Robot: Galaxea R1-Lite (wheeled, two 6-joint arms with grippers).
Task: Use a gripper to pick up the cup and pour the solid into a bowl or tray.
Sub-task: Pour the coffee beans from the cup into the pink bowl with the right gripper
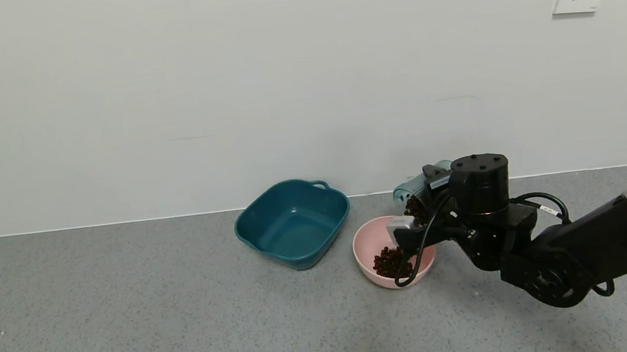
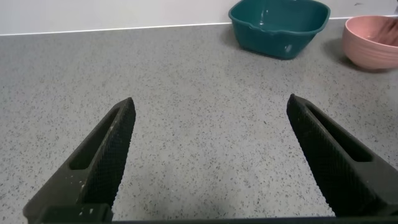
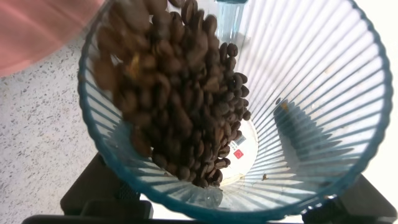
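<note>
Pour in progress. Right gripper (image 1: 415, 212) is clamped on the cup (image 1: 417, 193), which is tipped nearly on its side above the far right rim of the pink bowl (image 1: 368, 239), mouth facing down and left toward the bowl. Beans (image 3: 180, 99) are sliding along the lower wall of the cup toward the lip; a heap (image 1: 389, 261) already sits in the bowl, and a fair share is left in the cup (right wrist view shows them bunched on one side, the rest of the ribbed wall bare).

Left gripper (image 2: 211, 162) is parked high over the grey floor, well apart from the work, fingers spread wide with nothing between them. Teal tub (image 1: 293, 223) sits just left of the bowl, empty as far as I can see.

Risks from here, my read:
- Cup mouth sits over the rim rather than the bowl's centre. A faster tilt could throw beans past the near edge onto the floor.
- Beans are clumped. They may release in one slug and bounce out of the shallow bowl.
- Ribbed plastic wall is held on its side; if the grip loosens while rotating, the cup could twist or drop into the bowl.
- Bowl is light, and the gripper hangs close to its rim, so a bump could shove it.
</note>
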